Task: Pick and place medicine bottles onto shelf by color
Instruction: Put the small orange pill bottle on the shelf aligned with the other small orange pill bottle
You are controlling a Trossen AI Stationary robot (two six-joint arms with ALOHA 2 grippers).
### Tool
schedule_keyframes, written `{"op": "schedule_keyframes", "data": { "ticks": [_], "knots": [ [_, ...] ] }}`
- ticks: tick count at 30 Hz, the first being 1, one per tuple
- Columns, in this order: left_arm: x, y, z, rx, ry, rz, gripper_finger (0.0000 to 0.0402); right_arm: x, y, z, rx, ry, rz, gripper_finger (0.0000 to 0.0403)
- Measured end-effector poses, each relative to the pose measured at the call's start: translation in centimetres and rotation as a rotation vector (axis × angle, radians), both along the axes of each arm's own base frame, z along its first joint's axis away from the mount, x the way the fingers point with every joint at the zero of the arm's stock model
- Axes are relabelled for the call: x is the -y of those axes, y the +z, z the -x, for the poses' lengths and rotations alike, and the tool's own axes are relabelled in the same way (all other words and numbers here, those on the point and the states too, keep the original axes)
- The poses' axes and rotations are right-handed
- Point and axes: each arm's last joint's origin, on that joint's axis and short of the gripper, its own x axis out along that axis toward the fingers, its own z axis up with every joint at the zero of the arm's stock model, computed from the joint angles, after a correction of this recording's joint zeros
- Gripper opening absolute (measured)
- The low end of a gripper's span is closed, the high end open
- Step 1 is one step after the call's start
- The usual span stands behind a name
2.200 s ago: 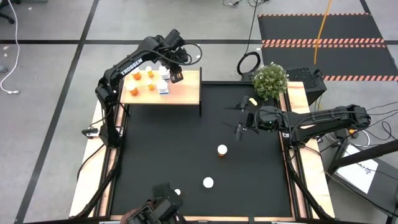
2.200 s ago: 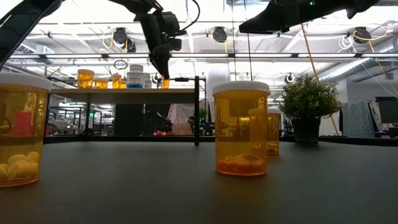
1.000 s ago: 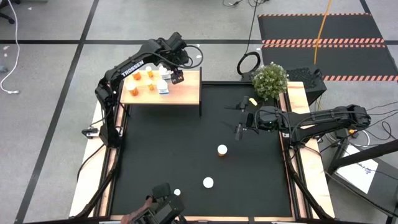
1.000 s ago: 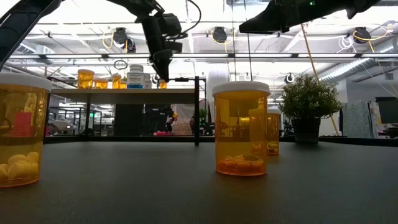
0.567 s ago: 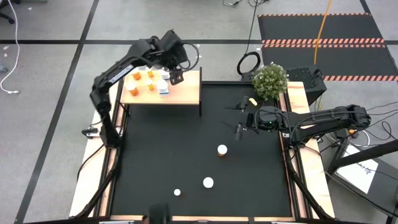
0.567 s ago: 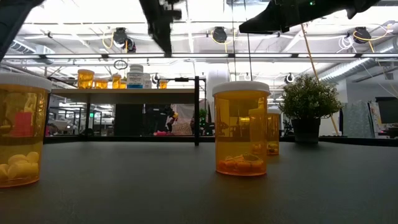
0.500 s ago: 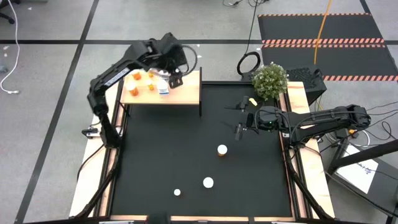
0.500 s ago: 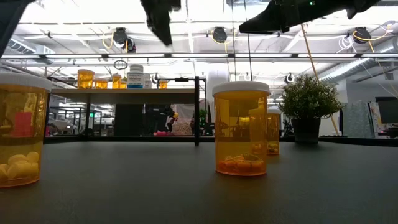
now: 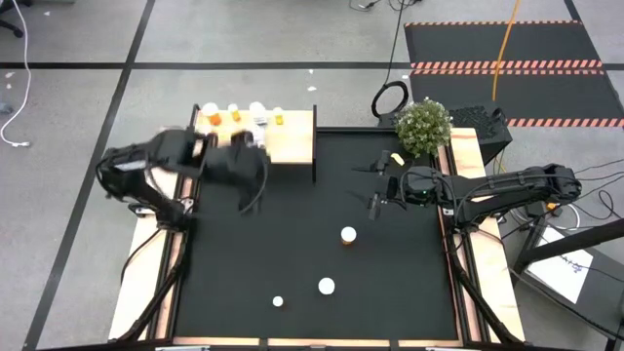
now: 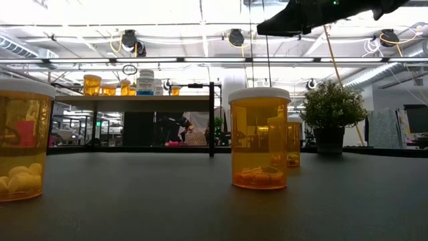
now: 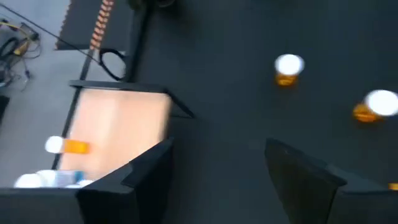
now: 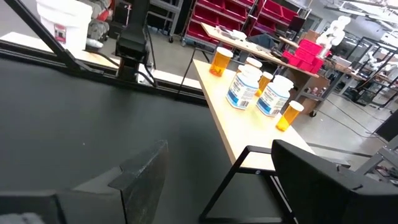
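Observation:
The light-wood shelf stands at the far left. On it are several orange bottles and white bottles; a small orange one is nearest the shelf's right end. It also shows in the left wrist view. Three orange, white-capped bottles stand on the black mat: one mid-table and two nearer the front. My left gripper is blurred above the mat by the shelf's near edge; it is open and empty. My right gripper is open and empty at the right.
A potted plant stands at the mat's far right corner. The shelf's black legs rise from the mat. In the low view one orange bottle is close in front and another is at the left edge.
My left gripper has risen from the far right part of the shelf. It has then swung fast toward the table's near edge and now hangs over the mat beside the shelf. The small orange bottle stays standing on the shelf.

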Motion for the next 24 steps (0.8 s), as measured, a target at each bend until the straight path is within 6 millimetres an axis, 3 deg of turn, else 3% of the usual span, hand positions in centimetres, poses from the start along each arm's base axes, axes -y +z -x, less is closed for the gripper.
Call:
{"op": "schedule_keyframes", "data": {
  "ticks": [6, 12, 17, 24],
  "knots": [
    [6.5, -3.4, 0.3, -0.036, -0.016, -0.112, 0.0248, 0.0, 0.1, 0.0, 0.02, -0.005, -0.047, 0.0281],
    [10.8, -8.2, -0.1, -0.006, -0.036, -0.149, 0.0248, -0.5, 0.1, -0.1, 0.04, 0.13, -0.177, 0.0277],
    [13.1, -11.9, -0.5, 0.029, -0.118, -0.173, 0.0248, -1.4, -0.1, -0.2, 0.043, 0.188, -0.313, 0.0253],
    [14.7, -16.0, 0.3, 0.025, -0.107, -0.132, 0.0248, -3.8, -1.7, -1.0, -0.038, 0.195, -0.354, 0.0218]
  ]
}}
